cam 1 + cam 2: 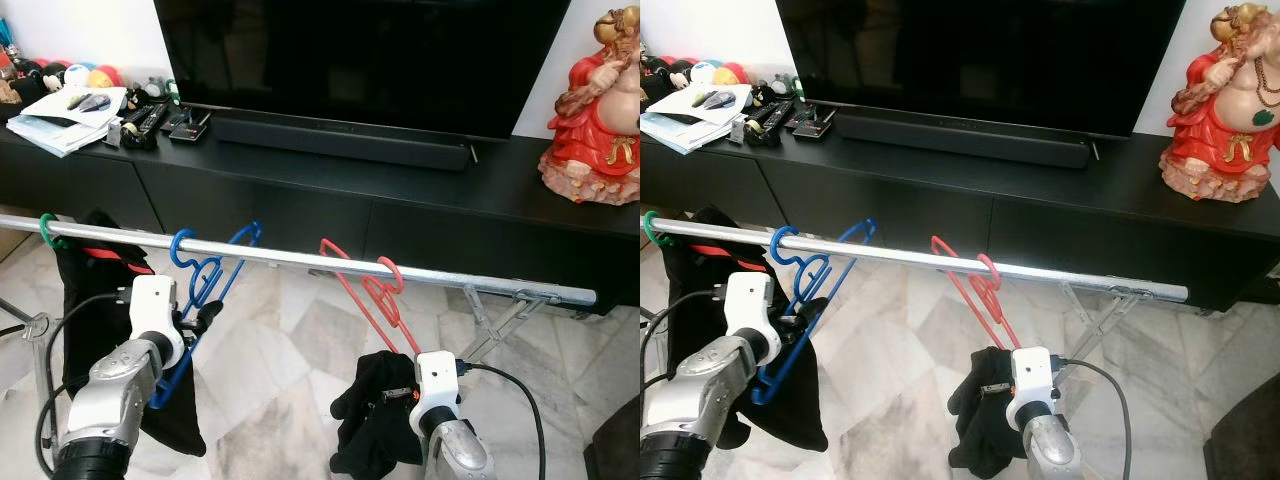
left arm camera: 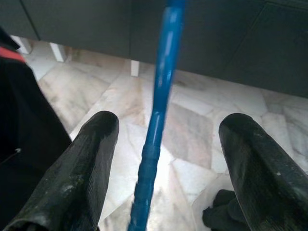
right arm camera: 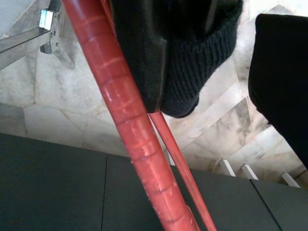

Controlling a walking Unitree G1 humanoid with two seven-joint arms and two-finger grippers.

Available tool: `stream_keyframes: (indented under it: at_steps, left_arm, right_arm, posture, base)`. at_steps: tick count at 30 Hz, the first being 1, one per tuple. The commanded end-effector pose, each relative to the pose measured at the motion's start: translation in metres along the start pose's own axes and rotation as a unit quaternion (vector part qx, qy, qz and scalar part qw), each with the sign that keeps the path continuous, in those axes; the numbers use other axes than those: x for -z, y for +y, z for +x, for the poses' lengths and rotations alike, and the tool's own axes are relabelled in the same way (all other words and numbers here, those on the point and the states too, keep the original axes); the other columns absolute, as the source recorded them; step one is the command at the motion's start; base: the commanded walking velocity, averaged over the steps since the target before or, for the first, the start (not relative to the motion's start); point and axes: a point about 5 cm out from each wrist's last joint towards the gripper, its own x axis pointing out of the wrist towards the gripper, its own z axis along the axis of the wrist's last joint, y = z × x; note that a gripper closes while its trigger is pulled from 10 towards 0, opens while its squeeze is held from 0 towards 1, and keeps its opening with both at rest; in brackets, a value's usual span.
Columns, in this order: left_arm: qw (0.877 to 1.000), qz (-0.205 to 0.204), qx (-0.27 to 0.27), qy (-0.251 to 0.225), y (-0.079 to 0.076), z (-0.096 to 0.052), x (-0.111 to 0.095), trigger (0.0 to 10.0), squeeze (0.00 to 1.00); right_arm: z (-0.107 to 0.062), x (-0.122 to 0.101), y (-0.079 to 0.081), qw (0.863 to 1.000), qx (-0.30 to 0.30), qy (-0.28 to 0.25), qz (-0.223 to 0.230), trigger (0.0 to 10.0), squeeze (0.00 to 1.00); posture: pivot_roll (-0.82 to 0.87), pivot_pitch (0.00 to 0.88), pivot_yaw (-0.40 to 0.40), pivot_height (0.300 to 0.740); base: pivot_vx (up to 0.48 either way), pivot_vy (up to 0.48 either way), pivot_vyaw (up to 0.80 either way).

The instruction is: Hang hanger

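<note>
The left hand (image 2: pixel 159 159) is hovering with its fingers (image 2: pixel 77 168) spread wide, released, the blue hanger (image 1: pixel 205 300) running between them untouched. That hanger is already hooked over the silver rail (image 1: pixel 300 256), its long axis slanting down from the rail toward this hand. The right hand (image 3: pixel 202 62) is sitting lower, near the red hanger (image 1: pixel 375 295), which is also hooked on the rail with dark cloth (image 1: pixel 375 415) at its foot; its grip I cannot tell. Bare rail lies between the two hooks and beyond the red one toward the rail's end (image 1: pixel 588 297), with marble floor (image 1: pixel 290 350) below.
</note>
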Motion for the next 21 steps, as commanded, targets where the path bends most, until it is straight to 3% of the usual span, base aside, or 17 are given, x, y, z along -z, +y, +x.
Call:
stream_keyframes:
  at_steps: [1, 4, 9, 10, 11, 12, 15, 21]
  left_arm:
    - [1.000, -0.007, 0.002, -0.007, 0.001, 0.001, -0.002, 10.0, 0.00]
    - [1.000, -0.006, 0.000, -0.012, 0.001, 0.002, -0.003, 10.0, 0.00]
    - [0.997, 0.006, -0.071, -0.022, 0.012, 0.005, -0.006, 10.0, 0.00]
    - [0.995, 0.020, -0.090, -0.027, 0.016, 0.006, -0.008, 5.0, 0.00]
    - [0.995, 0.021, -0.093, -0.027, 0.016, 0.006, -0.008, 2.1, 0.00]
    - [0.995, 0.017, -0.097, -0.028, 0.016, 0.006, -0.008, 1.1, 0.00]
    - [0.991, 0.017, -0.129, -0.028, 0.017, 0.007, -0.007, 0.0, 0.00]
    - [0.990, 0.015, -0.139, -0.023, 0.016, 0.011, -0.005, 0.0, 0.00]
  right_arm:
    - [0.000, -0.004, 0.001, 1.000, -0.005, -0.010, -0.004, 10.0, 0.00]
    - [0.000, -0.004, 0.002, 1.000, -0.005, -0.010, -0.003, 10.0, 0.00]
    - [-0.001, -0.004, 0.002, 1.000, -0.003, -0.011, -0.002, 10.0, 0.00]
    - [-0.001, -0.003, 0.002, 1.000, -0.002, -0.011, -0.001, 10.0, 0.00]
    - [-0.001, -0.003, 0.003, 1.000, -0.002, -0.011, -0.001, 10.0, 0.00]
    - [-0.001, -0.003, 0.003, 1.000, -0.002, -0.011, -0.001, 10.0, 0.00]
    - [-0.002, -0.003, 0.003, 1.000, -0.001, -0.010, 0.000, 10.0, 0.00]
    - [-0.002, -0.002, 0.003, 1.000, -0.001, -0.008, 0.001, 10.0, 0.00]
  posture:
    - [-0.02, 0.109, 0.004, 0.740]
    - [-0.02, 0.110, 0.004, 0.740]
    - [-0.02, 0.111, 0.006, 0.740]
    - [-0.02, 0.111, 0.006, 0.740]
    - [-0.02, 0.110, 0.006, 0.740]
    - [-0.02, 0.111, 0.006, 0.740]
    - [-0.02, 0.111, 0.008, 0.740]
    - [-0.02, 0.111, 0.009, 0.740]
  base:
    - [0.000, 0.000, 0.00]
    - [0.000, 0.000, 0.00]
    - [0.000, 0.000, 0.00]
    - [0.000, 0.000, 0.00]
    - [0.000, 0.000, 0.00]
    - [0.000, 0.000, 0.00]
    - [0.000, 0.000, 0.00]
    - [0.000, 0.000, 0.00]
